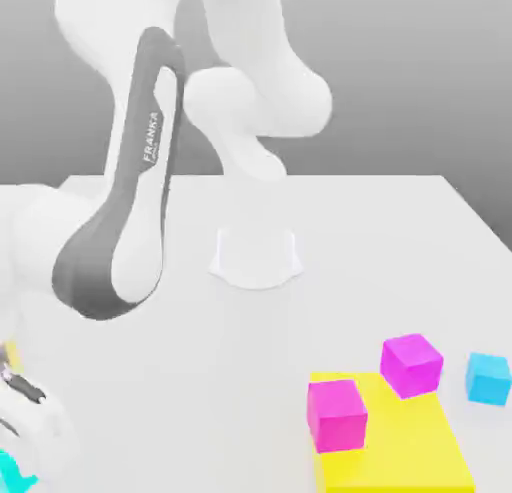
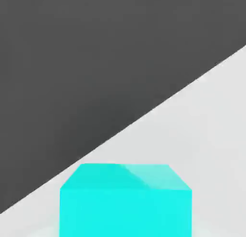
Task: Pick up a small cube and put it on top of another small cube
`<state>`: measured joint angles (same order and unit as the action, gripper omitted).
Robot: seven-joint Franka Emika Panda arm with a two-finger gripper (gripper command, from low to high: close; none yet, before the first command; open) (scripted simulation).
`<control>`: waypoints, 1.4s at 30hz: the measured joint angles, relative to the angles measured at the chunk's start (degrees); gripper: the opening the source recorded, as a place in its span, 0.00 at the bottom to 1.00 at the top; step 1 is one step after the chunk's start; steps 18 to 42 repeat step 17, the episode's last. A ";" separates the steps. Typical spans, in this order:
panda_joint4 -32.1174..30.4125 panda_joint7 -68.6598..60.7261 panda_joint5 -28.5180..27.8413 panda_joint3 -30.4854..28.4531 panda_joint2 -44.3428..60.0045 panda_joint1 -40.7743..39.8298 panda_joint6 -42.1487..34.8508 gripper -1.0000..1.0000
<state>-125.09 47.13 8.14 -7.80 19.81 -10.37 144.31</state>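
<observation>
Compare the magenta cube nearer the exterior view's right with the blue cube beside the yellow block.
The magenta cube sits at the yellow block's far edge, while the blue cube rests on the table. The magenta cube looks larger; the blue cube looks smaller. Both are plain, single-coloured cubes.

The yellow block (image 1: 395,471) looks smooth and matt; the pale tabletop (image 1: 200,381) looks smooth too, while the arm's white shell (image 1: 258,101) resembles glossy plastic.

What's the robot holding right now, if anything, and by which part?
The cyan cube is close before the hand camera, but whether it's held, and by which part, can't be told.
</observation>
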 joint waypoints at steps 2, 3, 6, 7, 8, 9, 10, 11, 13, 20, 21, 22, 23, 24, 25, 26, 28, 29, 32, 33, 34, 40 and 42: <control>-2.43 0.13 -1.21 2.21 -4.01 2.77 -1.42 0.00; -3.66 0.22 -1.86 3.39 -6.03 4.11 -2.13 0.00; -7.42 0.54 -3.89 7.00 -12.20 8.36 -4.33 0.00; -8.73 0.69 -4.64 8.35 -14.35 10.68 -5.12 0.00; -10.12 0.85 -5.44 9.71 -16.66 13.29 -6.00 0.00; -11.43 1.02 -6.22 10.81 -18.77 15.85 -6.77 0.00; -12.60 1.21 -6.94 11.04 -20.19 19.07 -7.00 0.00; -13.44 1.41 -7.44 10.09 -19.92 23.41 -5.88 0.00; -14.67 1.47 -7.69 7.52 -17.62 27.29 -2.36 0.00; -15.22 1.31 -7.50 6.06 -15.80 24.39 0.02 1.00; -15.22 1.31 -7.50 6.06 -15.80 24.39 0.02 1.00; -15.22 1.31 -7.50 6.06 -15.80 24.39 0.02 1.00; -15.22 1.31 -7.50 6.06 -15.80 24.39 0.02 1.00; -15.22 1.31 -7.50 6.06 -15.80 24.39 0.02 1.00; -15.22 1.31 -7.50 6.06 -15.80 24.39 0.02 1.00; -15.22 1.31 -7.50 6.06 -15.80 24.39 0.02 1.00; -15.22 1.31 -7.50 6.06 -15.80 24.39 0.02 1.00; -15.22 1.31 -7.50 6.06 -15.80 24.39 0.02 1.00; -15.22 1.31 -7.50 6.06 -15.80 24.39 0.02 1.00; -15.22 1.31 -7.50 6.06 -15.80 24.39 0.02 1.00; -15.22 1.31 -7.50 6.06 -15.80 24.39 0.02 1.00; -15.22 1.31 -7.50 6.06 -15.80 24.39 0.02 1.00; -15.22 1.31 -7.50 6.06 -15.80 24.39 0.02 1.00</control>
